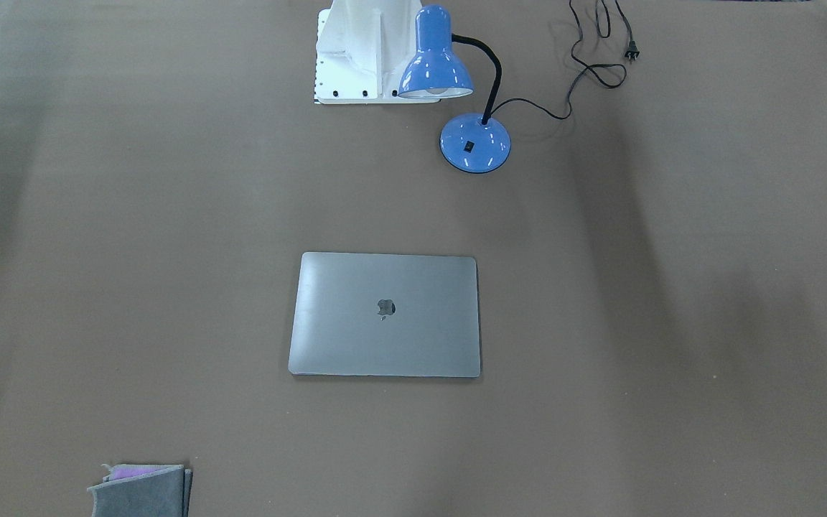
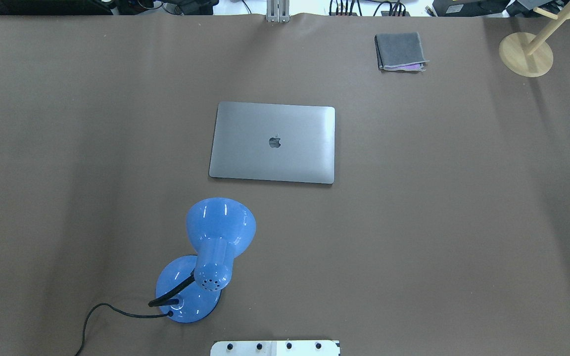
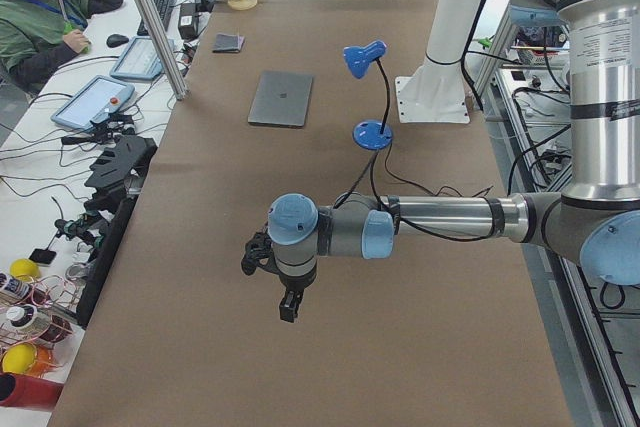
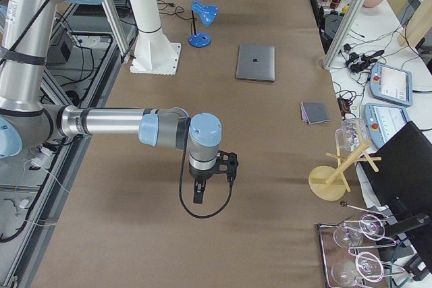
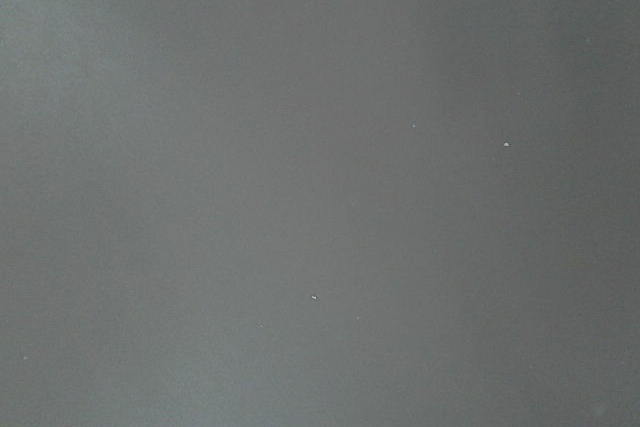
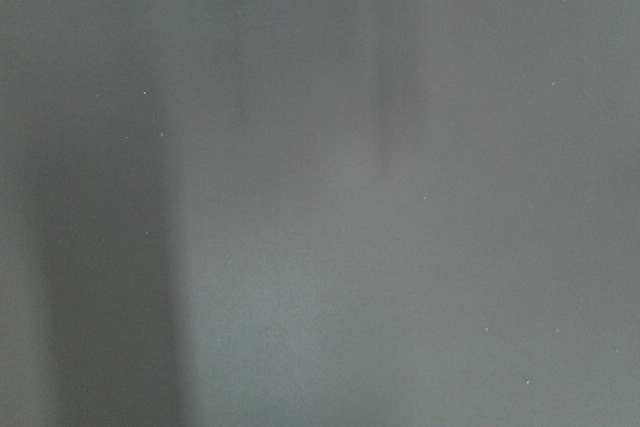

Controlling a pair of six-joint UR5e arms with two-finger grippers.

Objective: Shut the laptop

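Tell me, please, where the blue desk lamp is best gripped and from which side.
I would grip the black gooseneck, coming from the robot's left: it is the only slim part, and it stands clear there, while the wide shade overhangs the other side.

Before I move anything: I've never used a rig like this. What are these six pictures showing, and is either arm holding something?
This is a robot with two arms at a brown table. Two pictures look down on it, one from behind the robot, one facing it. In the middle lies the laptop, lid flat down, logo up. Around it: a blue desk lamp, a folded grey cloth and a wooden stand. Two pictures look along the table from its ends; they show the left gripper and the right gripper hanging over bare table, far from the laptop, nothing in either. Open or shut, I cannot tell. The two wrist cameras show only blank table.
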